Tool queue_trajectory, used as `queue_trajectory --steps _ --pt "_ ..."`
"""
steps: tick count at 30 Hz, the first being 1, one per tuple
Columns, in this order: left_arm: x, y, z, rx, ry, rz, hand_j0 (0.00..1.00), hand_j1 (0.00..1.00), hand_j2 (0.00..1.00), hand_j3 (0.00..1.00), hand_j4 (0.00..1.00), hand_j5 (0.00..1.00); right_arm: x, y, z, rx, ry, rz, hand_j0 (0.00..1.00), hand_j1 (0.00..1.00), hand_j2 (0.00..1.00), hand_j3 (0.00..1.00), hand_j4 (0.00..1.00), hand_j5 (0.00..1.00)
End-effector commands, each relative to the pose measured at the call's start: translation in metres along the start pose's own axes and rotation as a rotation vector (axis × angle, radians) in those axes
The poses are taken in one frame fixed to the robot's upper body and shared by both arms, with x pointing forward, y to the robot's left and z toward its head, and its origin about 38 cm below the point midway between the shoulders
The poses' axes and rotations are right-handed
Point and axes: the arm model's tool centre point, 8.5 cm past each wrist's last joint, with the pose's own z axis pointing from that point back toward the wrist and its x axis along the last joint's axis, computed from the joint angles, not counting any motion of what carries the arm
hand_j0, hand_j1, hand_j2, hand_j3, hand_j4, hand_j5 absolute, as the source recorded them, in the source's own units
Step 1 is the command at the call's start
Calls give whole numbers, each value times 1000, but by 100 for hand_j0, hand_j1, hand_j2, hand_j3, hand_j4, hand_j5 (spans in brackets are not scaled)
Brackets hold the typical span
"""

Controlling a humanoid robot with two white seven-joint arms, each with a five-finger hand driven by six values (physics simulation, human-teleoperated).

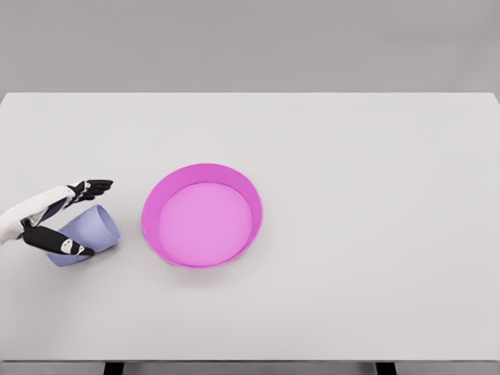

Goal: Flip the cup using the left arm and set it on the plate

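Table [375,195]: left hand [58,219] open around cup [94,230] beside plate [202,216].

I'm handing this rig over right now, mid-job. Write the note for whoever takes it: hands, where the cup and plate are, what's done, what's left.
Left hand: at the table's left edge, fingers above and thumb below the cup, bracketing it; a firm grip cannot be confirmed from this view.
Right hand: not in view.
Cup: pale blue, lying tilted on the table, left of the plate and apart from it.
Plate: pink, empty, near the table's middle.
Done: left hand has reached the cup.
Left: secure the grasp, lift, flip the cup, set it on the plate, release.
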Motion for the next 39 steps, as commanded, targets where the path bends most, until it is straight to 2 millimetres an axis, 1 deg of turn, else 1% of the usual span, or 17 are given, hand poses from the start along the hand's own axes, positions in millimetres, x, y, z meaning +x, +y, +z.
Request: queue_trajectory --steps 1,11,16,21,22,23,24,25,27,31,34,35,37,39 --pt "0 1 0 3 -1 4 100 100 100 100 100 100 0 0 0 0 1 0 100 100 100 100 100 100" --pt "-4 3 0 12 11 3 100 100 100 100 100 100 0 0 0 0 1 0 100 100 100 100 100 100" --pt "-9 1 1 9 24 9 100 100 100 100 100 100 0 0 0 0 1 0 100 100 100 100 100 100" --pt "-15 -6 -2 -4 48 25 100 100 100 100 100 100 0 0 0 0 1 0 100 100 100 100 100 100" --pt "-16 -8 -2 -5 52 28 95 95 95 95 95 95 0 0 0 0 1 0 100 100 100 100 100 100" --pt "-18 -11 -1 -11 57 32 81 81 81 81 81 81 0 0 0 0 1 0 100 100 100 100 100 100" --pt "-18 -11 -1 -12 59 34 74 74 74 74 74 74 0 0 0 0 1 0 100 100 100 100 100 100" --pt "-18 -11 -1 -12 59 34 69 69 69 69 69 69 0 0 0 0 -1 0 100 100 100 100 100 100" --pt "-18 -11 -1 -15 59 35 67 67 67 67 67 67 0 0 0 0 1 0 100 100 100 100 100 100" --pt "-15 -9 -2 -1 39 51 66 66 66 66 66 66 0 0 0 0 1 0 100 100 100 100 100 100" --pt "-10 -6 -2 17 9 83 64 64 64 64 64 64 0 0 0 0 1 0 100 100 100 100 100 100" --pt "-3 1 0 39 -38 66 62 62 62 62 62 62 0 0 0 0 -1 0 100 100 100 100 100 100" --pt "6 6 2 60 -106 74 60 60 60 60 60 60 0 0 0 0 -1 0 100 100 100 100 100 100" --pt "13 12 3 138 -176 62 59 59 59 59 59 59 0 0 0 0 -1 0 100 100 100 100 100 100"
